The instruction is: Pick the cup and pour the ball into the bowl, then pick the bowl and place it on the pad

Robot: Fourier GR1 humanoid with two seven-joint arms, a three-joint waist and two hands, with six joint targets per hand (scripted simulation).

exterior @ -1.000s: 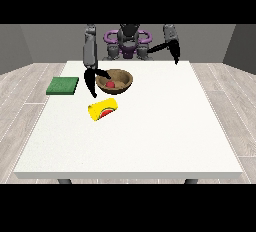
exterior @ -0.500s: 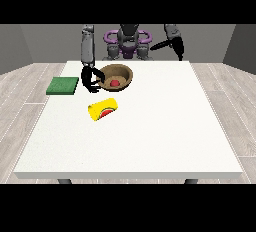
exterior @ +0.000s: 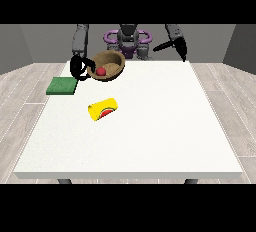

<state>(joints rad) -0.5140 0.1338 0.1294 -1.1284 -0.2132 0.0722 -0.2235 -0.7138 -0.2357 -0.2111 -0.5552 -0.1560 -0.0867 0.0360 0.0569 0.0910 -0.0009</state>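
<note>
White tabletop (exterior: pixel 150 141) fills most of the front view, set on a grey plank floor with plain grey walls behind. Nearest on it, a little left of centre, the yellow cup (exterior: pixel 102 109) lies on its side with its red and green marking facing the near edge; no hand is close to it, and its part in the task looks finished. Farther back, at the table's left edge, the green pad (exterior: pixel 61 85) lies flat with nothing on it. Beyond and to the right of the pad, the brown bowl (exterior: pixel 106 66) is tilted, its opening turned toward the near side, and it appears lifted off the surface rather than resting on it. The red ball (exterior: pixel 101 71) sits inside it toward the lower left of the hollow, so the pour is evidently done. The hand at the view's left (exterior: pixel 80 69) is at the bowl's left rim with its fingers curled about that rim, holding the bowl. At the far right, the hand at the view's right (exterior: pixel 181 49) hangs near the table's far edge, holding nothing, well apart from every object; its fingers are spread wide, one pointing down and the other to the left. As a judgement, the task is well past halfway: the bowl is picked up with the ball in it, and what is left is carrying it leftward and nearer, setting it on the pad, and letting go.
</note>
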